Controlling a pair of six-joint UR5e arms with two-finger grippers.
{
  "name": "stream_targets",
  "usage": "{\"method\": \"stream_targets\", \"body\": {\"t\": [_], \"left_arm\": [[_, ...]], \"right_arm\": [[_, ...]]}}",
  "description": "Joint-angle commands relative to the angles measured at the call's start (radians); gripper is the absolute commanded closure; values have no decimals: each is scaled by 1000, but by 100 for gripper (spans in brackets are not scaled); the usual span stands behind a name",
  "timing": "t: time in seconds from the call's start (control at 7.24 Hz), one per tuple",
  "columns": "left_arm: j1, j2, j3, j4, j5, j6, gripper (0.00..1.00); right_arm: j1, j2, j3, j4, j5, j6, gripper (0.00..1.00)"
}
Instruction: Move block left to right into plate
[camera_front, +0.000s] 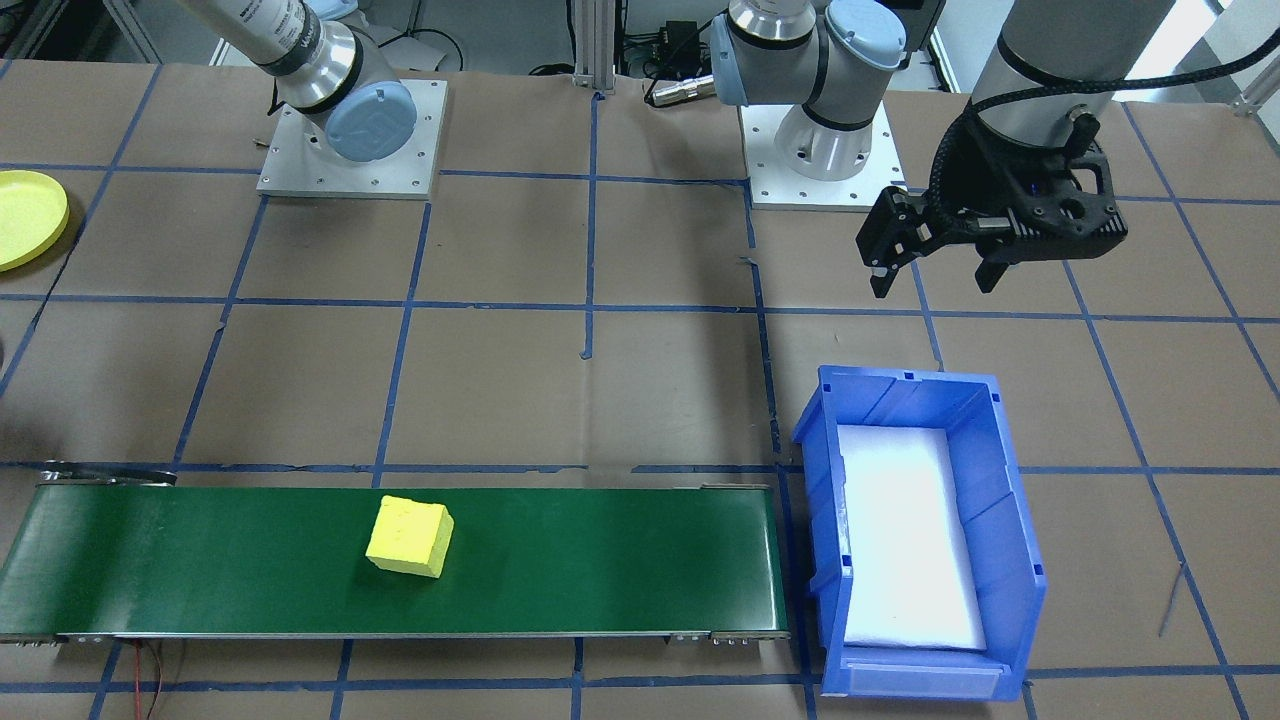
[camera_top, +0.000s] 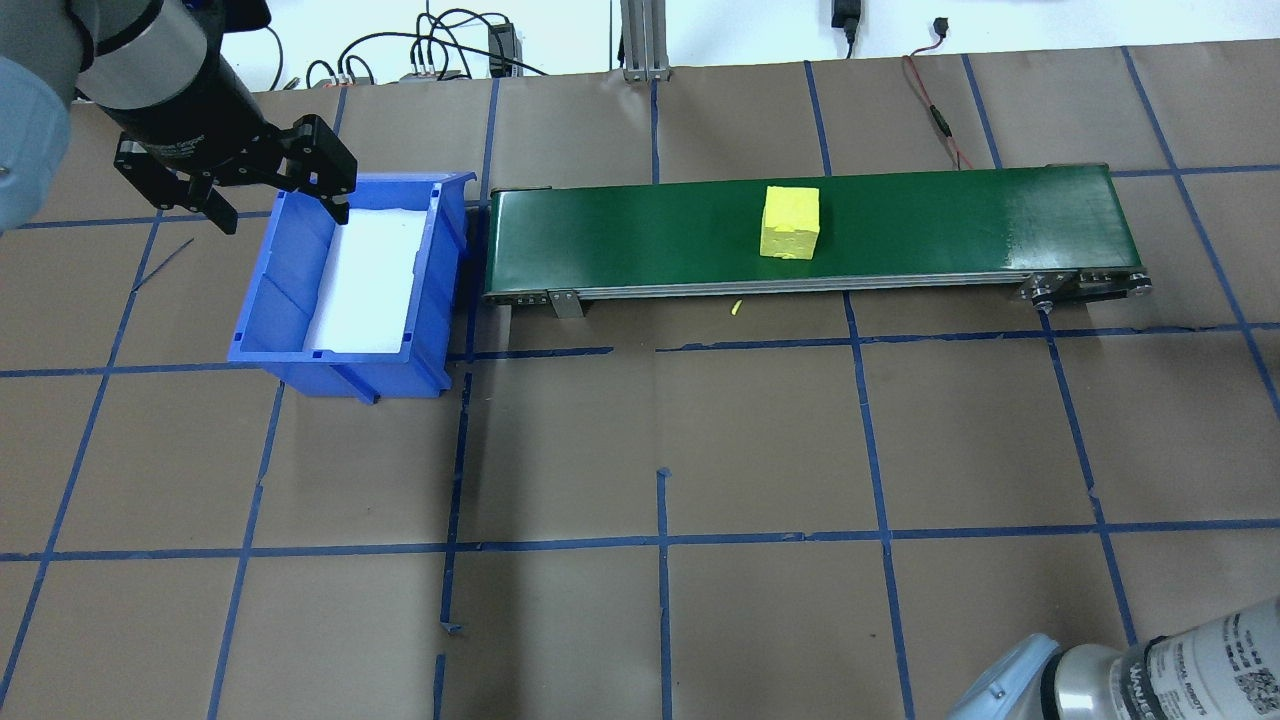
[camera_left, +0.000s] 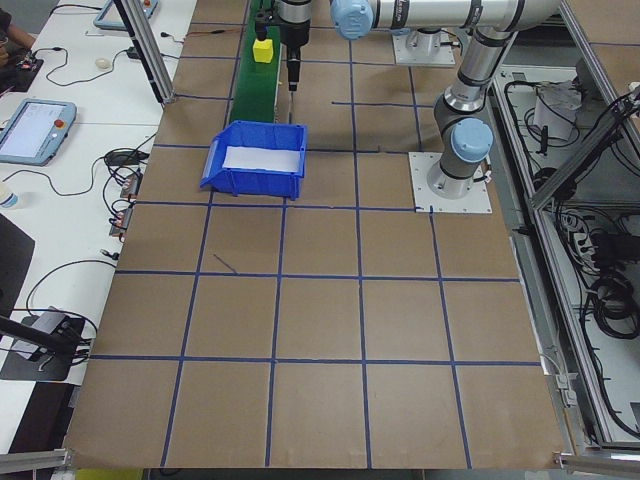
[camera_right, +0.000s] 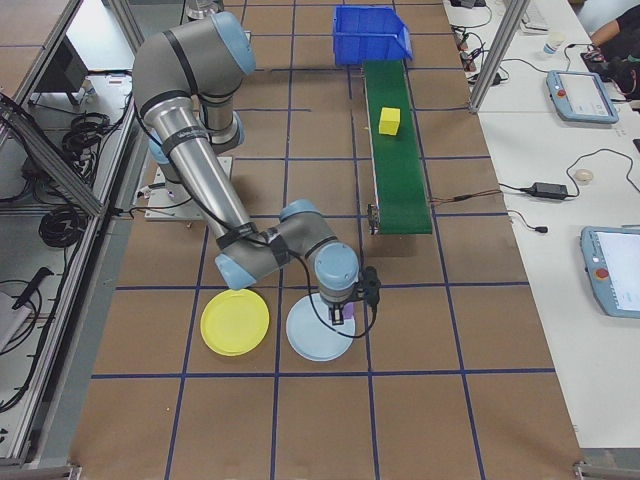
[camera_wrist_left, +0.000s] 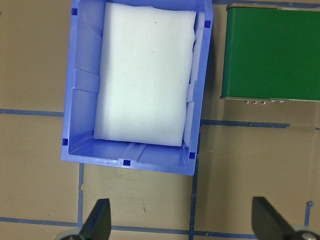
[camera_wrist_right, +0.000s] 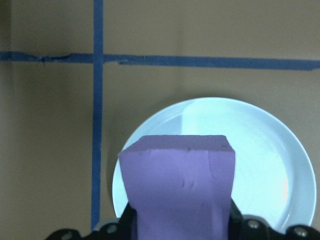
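The right gripper (camera_right: 343, 314) is closed on a purple block (camera_wrist_right: 177, 185) and holds it directly above a light blue plate (camera_wrist_right: 270, 165). The block hangs clear of the plate surface, which suggests a release position rather than a completed placement. The yellow plate (camera_right: 235, 322) lies just beside the light blue plate on the robot's side and carries nothing. The yellow block (camera_front: 409, 535) rests on the green conveyor belt (camera_front: 600, 560), near mid-length, turned slightly askew to the belt edges and well apart from both plates. Its position indicates that the belt serves as the transfer path from the left arm's end of the table toward the right arm's end. The left gripper (camera_front: 932, 283) hangs with its jaws wide apart and holds nothing, high above the table, off the robot's side of the blue bin (camera_front: 1010, 500). The bin, at the belt's end, contains only a white foam liner. The yellow block is a near-cube of matt, foam-like material, with soft edges, a faintly dimpled top face and slightly uneven sides. It is likely light and compressible under a pinch grasp.
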Motion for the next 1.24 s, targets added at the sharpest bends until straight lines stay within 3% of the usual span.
{"method": "stream_targets", "body": {"t": [0.0, 0.28, 0.55, 0.69, 1.1], "left_arm": [[0, 0, 0, -2, 3, 0, 0], [0, 0, 0, 0, 1, 0, 0], [-2, 0, -2, 0, 1, 0, 0], [-2, 0, -2, 0, 0, 0, 0], [-2, 0, -2, 0, 0, 0, 0]], "right_arm": [[-59, 36, 20, 1, 1, -73, 63], [-68, 56, 16, -9, 12, -105, 55], [-68, 53, 10, -14, 15, -91, 12], [-68, 44, 7, -15, 15, -77, 8], [-33, -28, -14, -17, 20, -22, 7]]}}
